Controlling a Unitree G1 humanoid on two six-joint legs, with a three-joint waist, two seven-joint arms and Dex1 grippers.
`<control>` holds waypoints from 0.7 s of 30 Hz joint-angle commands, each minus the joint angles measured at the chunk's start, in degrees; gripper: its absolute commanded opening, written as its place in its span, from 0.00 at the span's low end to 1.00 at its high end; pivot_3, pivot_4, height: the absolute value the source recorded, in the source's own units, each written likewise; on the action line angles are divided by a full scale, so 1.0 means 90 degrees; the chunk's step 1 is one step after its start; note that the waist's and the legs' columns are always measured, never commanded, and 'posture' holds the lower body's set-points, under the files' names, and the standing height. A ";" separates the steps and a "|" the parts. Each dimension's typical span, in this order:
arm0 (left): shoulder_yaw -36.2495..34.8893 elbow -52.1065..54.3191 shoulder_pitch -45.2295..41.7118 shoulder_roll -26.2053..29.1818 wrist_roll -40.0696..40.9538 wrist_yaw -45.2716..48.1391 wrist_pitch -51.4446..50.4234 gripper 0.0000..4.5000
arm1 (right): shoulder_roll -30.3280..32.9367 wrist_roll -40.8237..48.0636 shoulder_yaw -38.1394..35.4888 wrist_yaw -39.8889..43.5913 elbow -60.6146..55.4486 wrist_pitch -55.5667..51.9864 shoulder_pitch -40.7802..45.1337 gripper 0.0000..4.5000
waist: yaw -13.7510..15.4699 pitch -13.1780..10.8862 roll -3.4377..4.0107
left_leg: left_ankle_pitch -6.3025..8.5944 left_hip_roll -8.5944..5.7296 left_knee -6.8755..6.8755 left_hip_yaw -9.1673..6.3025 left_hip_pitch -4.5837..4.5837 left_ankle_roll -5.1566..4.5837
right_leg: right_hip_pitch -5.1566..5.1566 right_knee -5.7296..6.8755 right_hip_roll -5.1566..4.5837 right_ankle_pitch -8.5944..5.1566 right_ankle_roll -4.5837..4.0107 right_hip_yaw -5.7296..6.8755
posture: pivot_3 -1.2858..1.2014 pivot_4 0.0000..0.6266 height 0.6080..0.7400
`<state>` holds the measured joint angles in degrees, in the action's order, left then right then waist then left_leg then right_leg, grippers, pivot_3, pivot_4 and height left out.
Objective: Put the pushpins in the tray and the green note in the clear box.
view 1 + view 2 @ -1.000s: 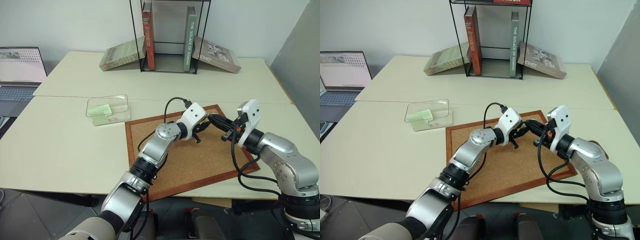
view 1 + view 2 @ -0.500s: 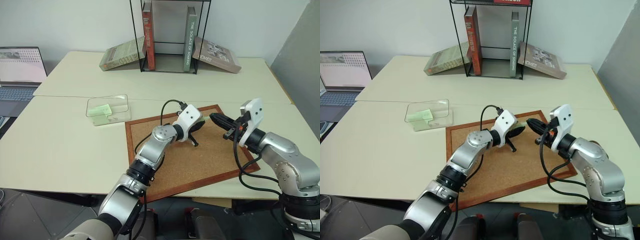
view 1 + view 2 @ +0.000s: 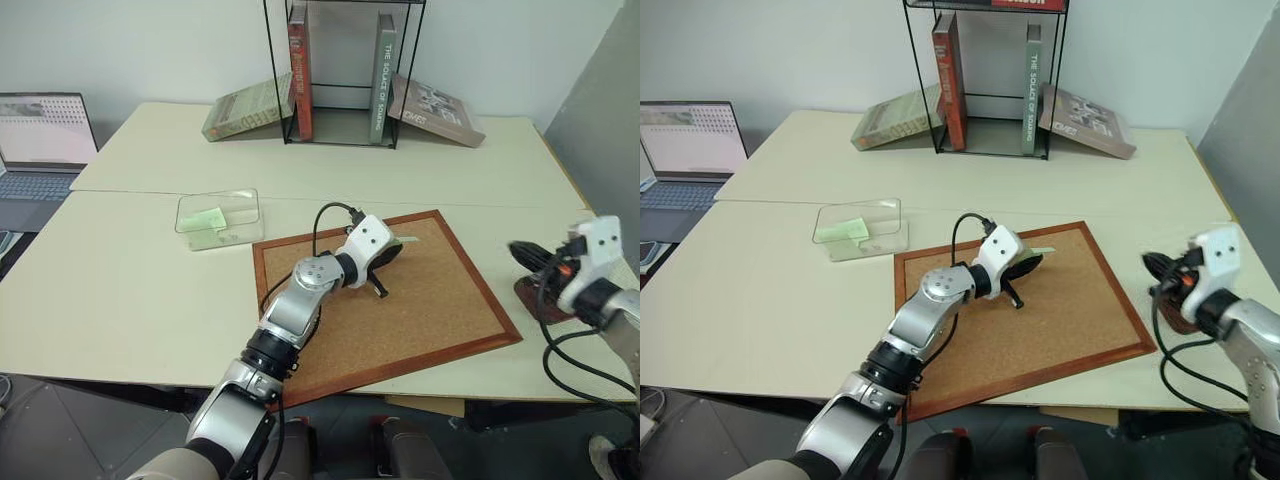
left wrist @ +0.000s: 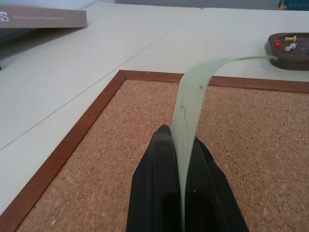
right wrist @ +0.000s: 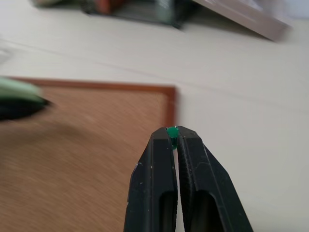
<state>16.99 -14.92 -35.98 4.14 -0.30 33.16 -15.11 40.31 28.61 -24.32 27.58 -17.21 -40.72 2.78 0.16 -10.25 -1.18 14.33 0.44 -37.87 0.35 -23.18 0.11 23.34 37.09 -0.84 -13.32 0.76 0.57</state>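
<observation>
The green note (image 4: 189,104) is pinched edge-on between the closed fingers of the left gripper (image 4: 181,145) and curls up and away from them, its free end drooping over the cork board (image 3: 420,310). The left arm reaches diagonally across the board from its near left corner, the gripper pointing roughly level toward the board's right edge, just above the cork.

The right gripper (image 5: 172,133) is clamped on a green pushpin (image 5: 171,131), whose head peeks out at the fingertips. That arm is held out beyond the board's right edge, with the gripper (image 3: 520,250) above the table beside the tray (image 3: 535,298). The tray, a dark reddish-brown dish, sits on the table just off the board's right edge, partly hidden behind the right gripper and its cables; in the left wrist view it holds red, white and yellow pins (image 4: 286,42).

The clear box (image 3: 218,217) stands on the table off the board's far left corner, with pale green paper inside. A wire rack (image 3: 340,70) of books stands at the table's far edge, and a laptop (image 3: 40,140) at its left edge.
</observation>
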 commanded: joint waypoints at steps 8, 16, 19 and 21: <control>-0.0309 0.0492 -0.0155 0.0049 0.0097 -0.0146 -0.0174 0.01 | 0.0403 -0.0697 -0.0161 -0.0107 0.0806 -0.0084 -0.0411 0.00 | -0.0030 0.0002 0.0003 | 0.0000 0.0009 0.0001 0.0003 0.0015 0.0000 | -0.0004 0.0007 0.0015 0.0000 0.0000 -0.0005 | 0.52 0.24 1.00; -0.0374 0.0368 -0.0309 0.0119 0.0113 -0.0204 -0.0127 0.00 | 0.0425 -0.0859 0.0201 0.0047 0.1219 -0.0145 -0.0085 0.37 | -0.0025 0.0002 0.0003 | 0.0000 0.0004 0.0001 0.0011 0.0014 0.0000 | -0.0005 0.0004 0.0015 0.0001 0.0002 -0.0007 | 0.52 0.24 1.00; -0.0395 0.0352 -0.0317 0.0142 0.0114 -0.0203 -0.0121 0.00 | 0.0419 -0.0861 0.0210 0.0031 0.1262 -0.0151 0.0012 0.53 | -0.0024 0.0002 0.0003 | 0.0000 0.0005 0.0001 0.0009 0.0013 0.0000 | -0.0005 0.0003 0.0015 0.0001 0.0002 -0.0007 | 0.52 0.24 1.00; -0.0420 0.0353 -0.0318 0.0154 0.0112 -0.0197 -0.0120 0.00 | 0.0406 -0.0805 0.0144 0.0026 0.1240 -0.0166 0.0064 0.64 | -0.0021 0.0002 0.0003 | 0.0000 0.0005 0.0001 0.0008 0.0013 0.0000 | -0.0005 0.0003 0.0015 0.0001 0.0002 -0.0008 | 0.52 0.24 1.00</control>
<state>14.03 -12.65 -37.45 5.64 0.15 31.68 -17.06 43.00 21.37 -21.37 27.63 -5.08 -42.25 2.30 -0.03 -10.23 -1.16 14.33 0.48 -37.86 0.42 -23.06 0.11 23.30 37.13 -0.70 -13.31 0.78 0.50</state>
